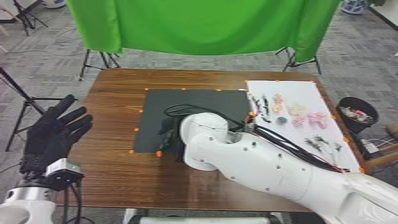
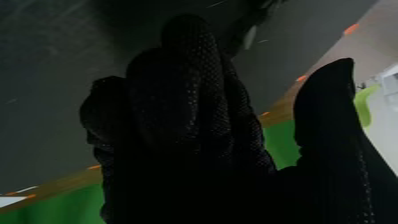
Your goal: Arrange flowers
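Flowers (image 1: 317, 119) are my job here. On the left, my left hand (image 1: 51, 137) is by the edge of the desk (image 1: 111, 172), its fingers straight and a bit spread. In the middle, my right hand (image 2: 200, 105) is over the dark mat (image 1: 195, 95), fingers close together, thumb well apart. I can't tell if it touches the dark sprig (image 2: 258, 22) near the tips. I think I'm at the placing step. On the right, the flowers lie on the white sheet (image 1: 289, 87). Next, I should check the sprig, then go there for another.
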